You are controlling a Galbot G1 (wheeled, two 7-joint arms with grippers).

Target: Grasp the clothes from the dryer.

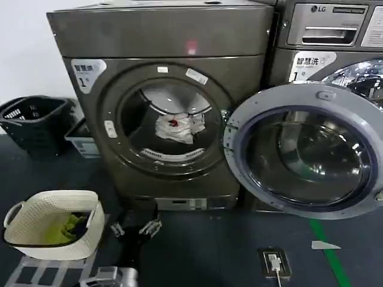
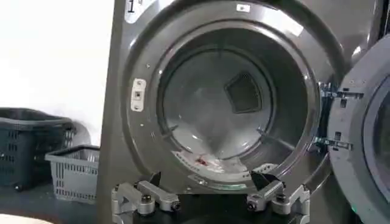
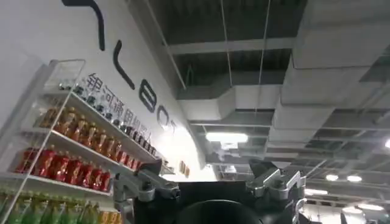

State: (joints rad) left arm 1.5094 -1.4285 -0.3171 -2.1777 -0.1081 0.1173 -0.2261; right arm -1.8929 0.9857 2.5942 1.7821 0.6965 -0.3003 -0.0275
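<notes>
One clothes (image 1: pixel 178 127) bundle, one dryer (image 1: pixel 161 101), perhaps empty left pincer (image 1: pixel 136 229)

2 front-loaders: dryer (image 1: pixel 161 113), LG machine (image 1: pixel 335 72); 1 clothes bundle (image 1: pixel 179 127); 3 baskets: cream (image 1: pixel 54 224), black (image 1: pixel 36 122), grey (image 1: pixel 81 139).

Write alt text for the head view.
A dark dryer stands with its door swung open, white clothes lying in the drum. The left claw hovers open, low before it, beside a cream basket.
</notes>
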